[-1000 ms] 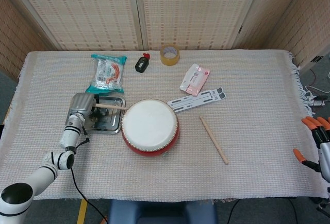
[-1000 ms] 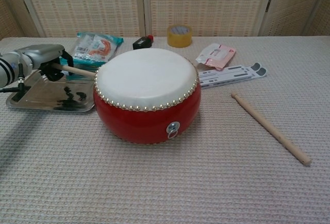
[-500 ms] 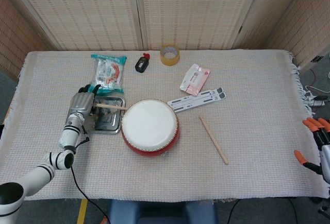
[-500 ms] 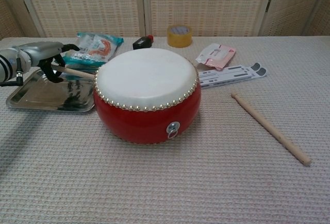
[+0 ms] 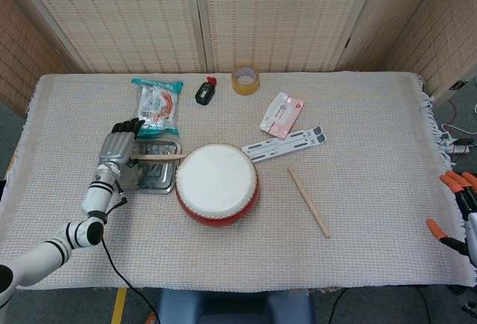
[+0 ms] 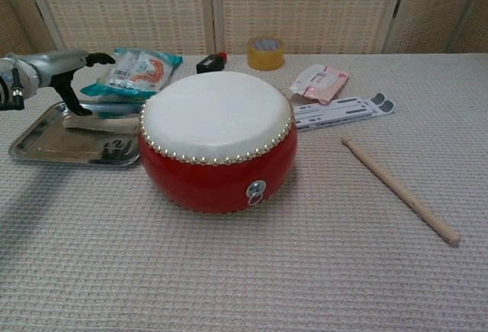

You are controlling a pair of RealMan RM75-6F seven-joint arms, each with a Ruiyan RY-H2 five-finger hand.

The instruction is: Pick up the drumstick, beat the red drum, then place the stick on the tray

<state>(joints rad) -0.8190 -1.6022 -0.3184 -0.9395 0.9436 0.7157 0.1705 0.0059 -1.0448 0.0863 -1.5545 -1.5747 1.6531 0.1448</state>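
Note:
A wooden drumstick point(image 5: 159, 157) point(image 6: 103, 123) lies on the metal tray point(image 5: 154, 183) point(image 6: 38, 142), left of the red drum point(image 5: 217, 185) point(image 6: 219, 137). Its right end reaches the drum's rim. My left hand point(image 5: 118, 148) point(image 6: 57, 71) hovers over the tray's left end, fingers spread, holding nothing. A second drumstick point(image 5: 308, 202) point(image 6: 399, 189) lies on the cloth right of the drum. My right hand point(image 5: 460, 208) shows at the far right edge of the head view, orange-tipped fingers apart, away from everything.
Behind the tray lies a snack packet point(image 5: 156, 106) point(image 6: 131, 72). A black object with a red cap point(image 5: 205, 91), a tape roll point(image 5: 245, 80), a pink packet point(image 5: 282, 114) and a grey strip point(image 5: 285, 145) sit behind the drum.
My left hand has let go of the drumstick, spread its fingers and lifted slightly. The stick now lies flat on the tray.

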